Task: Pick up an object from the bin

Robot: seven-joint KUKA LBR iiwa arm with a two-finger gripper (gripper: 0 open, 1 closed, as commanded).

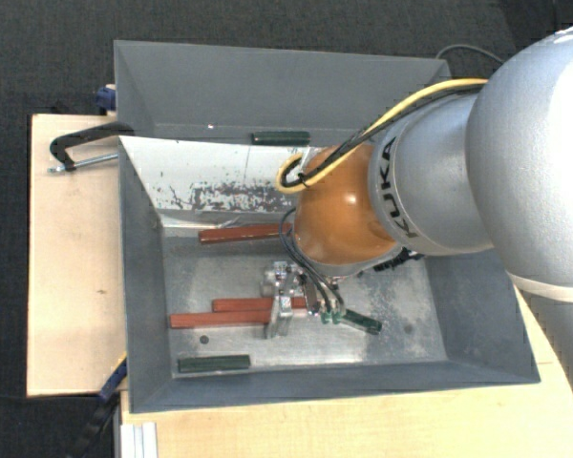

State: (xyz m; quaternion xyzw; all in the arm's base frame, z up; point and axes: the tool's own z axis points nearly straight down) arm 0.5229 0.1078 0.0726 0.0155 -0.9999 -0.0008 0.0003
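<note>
My gripper (284, 300) hangs low over the middle of the bin floor, under the orange wrist cover. Its metal tip sits at the right end of two red-brown flat sticks. The shorter stick (241, 306) lies just left of the gripper. Below it the longer stick (215, 321) reaches towards the bin's left wall. A small green piece (359, 322) lies just right of the gripper on the floor. Whether anything is gripped is hidden by the gripper's own body.
Another red-brown stick (239, 235) lies along the foot of the back wall. A dark green bar (213, 362) rests at the front left edge of the floor, and a second dark bar (280, 138) sits high on the back wall. The arm covers the bin's right side.
</note>
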